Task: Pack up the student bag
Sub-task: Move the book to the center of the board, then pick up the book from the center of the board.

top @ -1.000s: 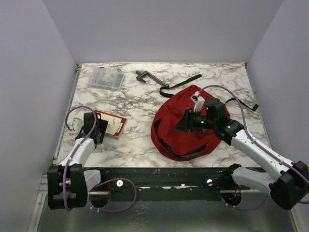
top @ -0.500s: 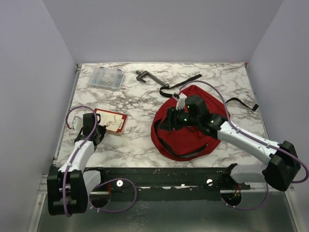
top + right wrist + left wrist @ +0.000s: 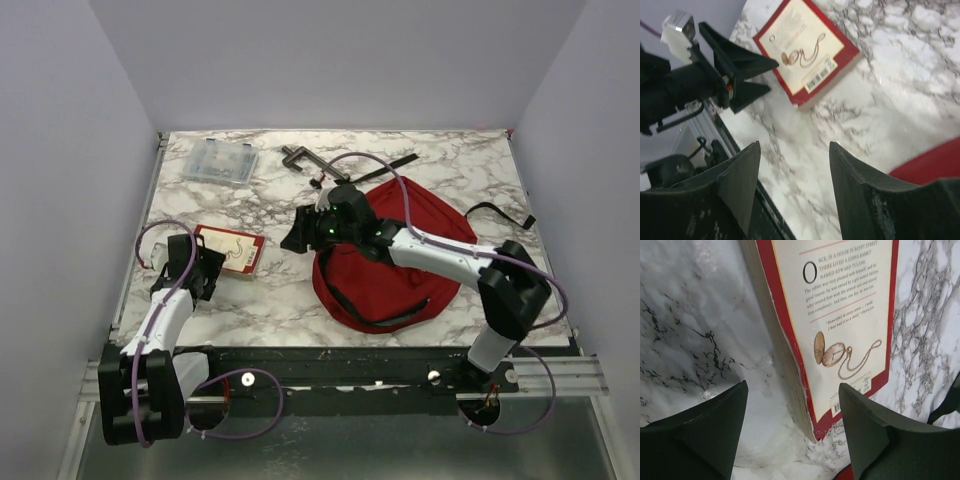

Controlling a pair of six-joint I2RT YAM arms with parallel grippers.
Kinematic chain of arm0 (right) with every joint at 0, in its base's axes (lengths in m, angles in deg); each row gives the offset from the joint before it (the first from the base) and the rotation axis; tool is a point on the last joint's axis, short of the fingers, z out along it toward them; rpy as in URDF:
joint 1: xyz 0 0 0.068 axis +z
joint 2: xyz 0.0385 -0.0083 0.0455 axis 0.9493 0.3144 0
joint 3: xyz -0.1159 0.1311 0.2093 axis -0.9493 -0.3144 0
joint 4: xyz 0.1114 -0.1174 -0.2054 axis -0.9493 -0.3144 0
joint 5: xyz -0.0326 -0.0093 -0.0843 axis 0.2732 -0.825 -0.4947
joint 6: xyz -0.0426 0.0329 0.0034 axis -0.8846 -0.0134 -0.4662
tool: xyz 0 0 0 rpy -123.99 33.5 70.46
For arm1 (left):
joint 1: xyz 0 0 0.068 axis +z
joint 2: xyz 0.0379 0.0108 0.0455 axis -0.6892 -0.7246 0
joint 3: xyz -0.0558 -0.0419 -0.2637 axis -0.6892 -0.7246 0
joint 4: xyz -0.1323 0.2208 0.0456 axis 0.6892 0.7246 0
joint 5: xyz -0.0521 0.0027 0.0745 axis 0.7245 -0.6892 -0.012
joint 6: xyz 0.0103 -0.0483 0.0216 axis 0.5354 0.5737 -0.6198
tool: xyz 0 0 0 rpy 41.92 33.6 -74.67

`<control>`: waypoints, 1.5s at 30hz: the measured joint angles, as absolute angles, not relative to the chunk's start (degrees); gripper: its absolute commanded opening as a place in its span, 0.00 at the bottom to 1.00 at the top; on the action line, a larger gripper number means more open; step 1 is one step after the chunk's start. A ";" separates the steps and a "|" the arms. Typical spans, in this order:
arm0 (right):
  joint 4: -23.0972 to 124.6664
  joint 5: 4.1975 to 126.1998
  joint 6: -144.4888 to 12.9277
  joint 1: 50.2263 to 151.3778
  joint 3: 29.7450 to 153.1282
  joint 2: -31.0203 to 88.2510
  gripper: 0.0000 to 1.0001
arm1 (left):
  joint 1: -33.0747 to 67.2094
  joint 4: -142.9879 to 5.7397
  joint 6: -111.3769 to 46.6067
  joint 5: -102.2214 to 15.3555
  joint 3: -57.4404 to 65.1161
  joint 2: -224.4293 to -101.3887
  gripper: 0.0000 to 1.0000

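Note:
The student bag (image 3: 400, 262), a big red backpack with black straps, lies at the table's right centre; one red edge (image 3: 932, 165) shows in the right wrist view. A red-bordered book (image 3: 233, 251) lies flat to its left. My left gripper (image 3: 208, 268) is open at the book's near corner (image 3: 816, 432). That corner sits between the dark fingers (image 3: 715, 425), touching neither. My right gripper (image 3: 293, 238) is open and empty over bare marble between bag and book. Its camera looks at the book (image 3: 805, 50) and the left gripper (image 3: 742, 75).
A clear plastic case (image 3: 218, 161) sits at the back left. A black clamp-like tool (image 3: 299, 156) lies at the back centre. Loose black straps (image 3: 378, 170) trail behind the bag and to its right (image 3: 508, 213). Walls close in the left, back and right sides.
My right arm has swung left, from above the bag to the marble beside the book. The left arm has shifted only slightly at the book's corner.

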State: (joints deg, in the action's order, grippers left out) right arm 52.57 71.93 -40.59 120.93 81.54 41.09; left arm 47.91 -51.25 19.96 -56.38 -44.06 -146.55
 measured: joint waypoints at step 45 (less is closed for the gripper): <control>70.30 71.36 -38.01 121.91 91.74 72.28 0.55 | 53.68 -50.44 11.13 -32.54 -41.98 -151.16 0.00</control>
